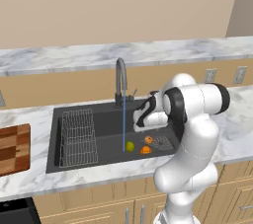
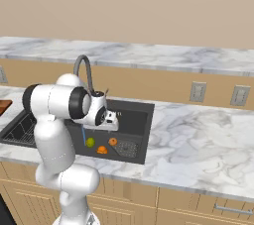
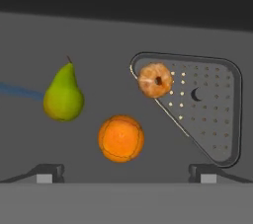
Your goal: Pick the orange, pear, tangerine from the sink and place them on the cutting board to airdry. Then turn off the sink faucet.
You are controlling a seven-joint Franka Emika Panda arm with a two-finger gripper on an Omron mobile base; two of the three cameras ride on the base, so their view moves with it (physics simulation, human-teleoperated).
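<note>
The tool (image 3: 126, 173) hangs above the floor of the sink (image 1: 99, 114) with its fingers spread wide and nothing between them; in the hand view the two dark fingertips (image 3: 49, 171) stand far apart at the bottom edge. Three fruits lie on the sink floor near the triangular drain grate (image 3: 202, 109). The pear (image 3: 63, 94), yellow-green with its stem up in the hand view, lies apart from the grate, just beside the thin blue stream of water (image 1: 123, 124) that falls from the sink faucet (image 1: 120, 82). The orange (image 3: 121, 138) sits nearest the fingertips, between the pear and the grate, touching neither. The tangerine (image 3: 155, 80) rests at the grate's edge and seems to overlap its rim, though the angle makes that hard to judge. A wire rack (image 1: 76, 136) stands in the sink's left side. The cutting board (image 1: 14, 149) lies on the marble desk (image 1: 29, 181) left of the sink, well apart from the fruits.
</note>
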